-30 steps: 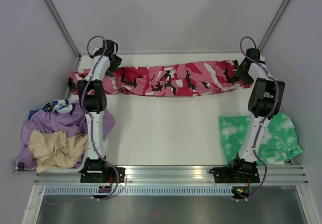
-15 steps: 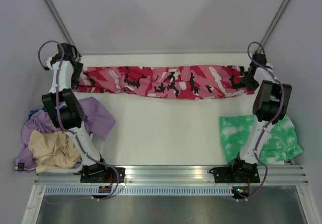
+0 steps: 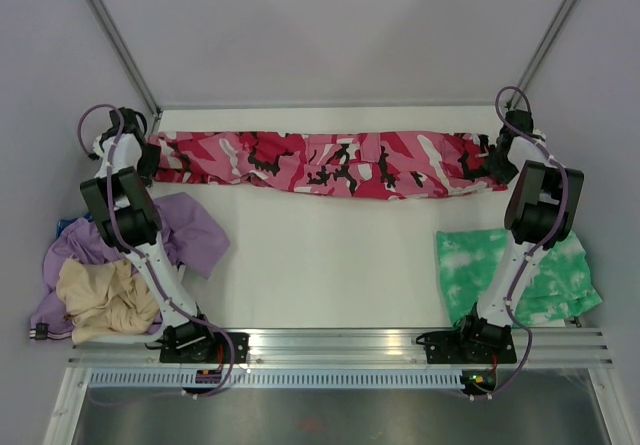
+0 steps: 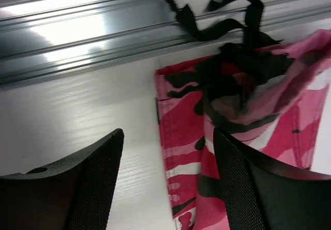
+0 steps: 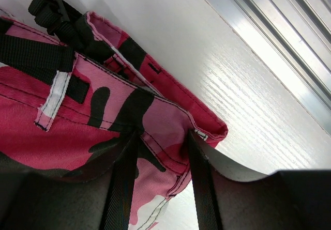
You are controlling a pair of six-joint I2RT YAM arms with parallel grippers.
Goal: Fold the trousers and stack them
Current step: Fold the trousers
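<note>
The trousers [image 3: 330, 162], in pink, red, white and black camouflage, lie stretched in a long band along the far edge of the table [image 3: 330, 255]. My left gripper [image 3: 143, 157] is at their left end. In the left wrist view it stands open [image 4: 168, 183]: the cloth's hem [image 4: 191, 137] runs between the fingers, with the right finger over the fabric. My right gripper [image 3: 497, 155] is at the right end. In the right wrist view it is closing [image 5: 161, 183] on a bunched corner of the trousers [image 5: 77, 132] near the black straps [image 5: 36, 54].
A pile of lilac and beige clothes [image 3: 110, 265] sits at the left table edge beside the left arm. A green-and-white tie-dye garment [image 3: 540, 265] lies at the right, under the right arm. Metal rails [image 4: 77, 39] [image 5: 289, 39] border the table just beyond both grippers.
The left arm has swung out to the far left end of the trousers. The right arm shifted right and its jaws narrowed on the cloth. The trousers now lie straighter.
</note>
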